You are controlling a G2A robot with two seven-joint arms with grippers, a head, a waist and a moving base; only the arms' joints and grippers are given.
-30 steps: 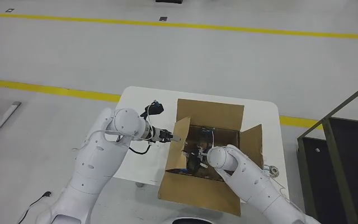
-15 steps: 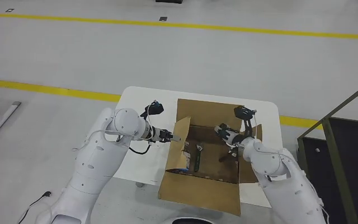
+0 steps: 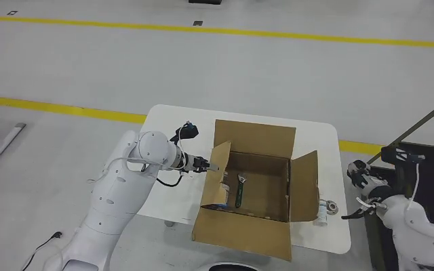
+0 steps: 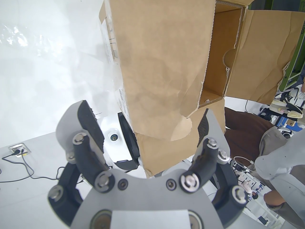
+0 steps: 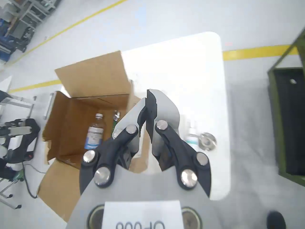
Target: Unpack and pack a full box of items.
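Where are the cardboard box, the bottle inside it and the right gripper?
cardboard box (image 3: 255, 137), top view, on its far flap.
bottle (image 5: 94, 136), right wrist view, on its label.
right gripper (image 5: 147, 101), right wrist view, between the tips of its shut fingers.

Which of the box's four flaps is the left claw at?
The left-hand flap: the open left claw is at its edge. The far flap, near flap and right-hand flap sit away from it.
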